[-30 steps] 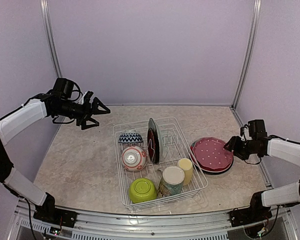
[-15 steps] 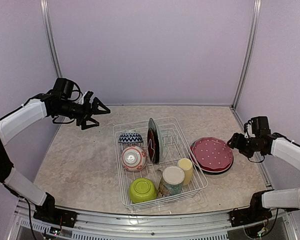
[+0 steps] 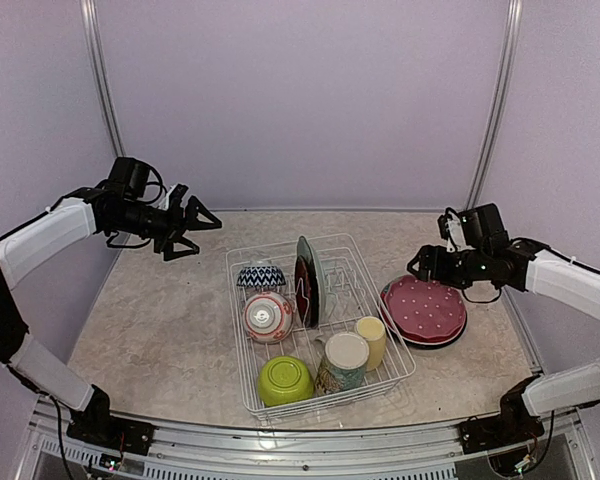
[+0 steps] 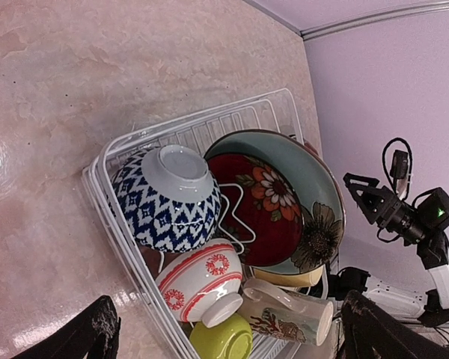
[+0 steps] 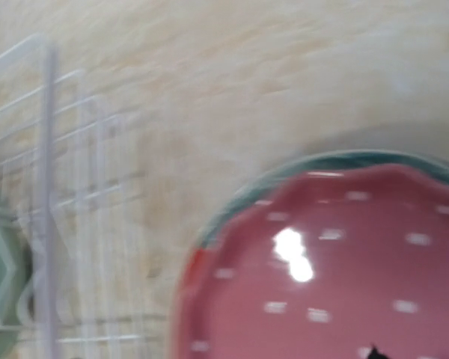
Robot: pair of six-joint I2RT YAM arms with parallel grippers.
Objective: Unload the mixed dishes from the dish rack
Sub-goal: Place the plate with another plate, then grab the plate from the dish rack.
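Top external: rack (image 3: 355,285) centre, pink plate (image 3: 423,308) at its 3 o'clock. L gripper (image 3: 205,238) wide, empty; R gripper (image 3: 420,268): empty, can't tell if open or closed. Risk: R reach could clip upright plates (image 3: 306,280), toppling them.

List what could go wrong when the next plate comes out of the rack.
The red floral plate and teal-rimmed plate stand close together in the dish rack; lifting one may drag or topple the other. The pink dotted plate lies beside the rack, under the right tool, so a low swing might knock it.
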